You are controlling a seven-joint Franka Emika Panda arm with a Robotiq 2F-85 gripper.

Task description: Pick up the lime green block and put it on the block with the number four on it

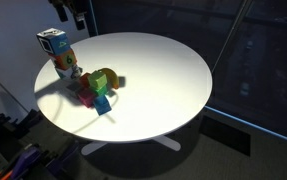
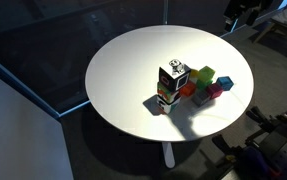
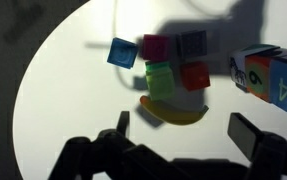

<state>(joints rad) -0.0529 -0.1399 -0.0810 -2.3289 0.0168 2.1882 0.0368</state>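
White table (image 3: 53, 110), wrist view, left to right: a blue cube (image 3: 122, 52); a magenta cube (image 3: 155, 46); directly below it the lime green block (image 3: 160, 80), touching the banana (image 3: 173, 112); a red block (image 3: 194, 76) beside it; far right, the block with the number four (image 3: 268, 80). My gripper (image 3: 183, 126) hovers above, fingers (image 3: 248, 135) spread wide, holding nothing.
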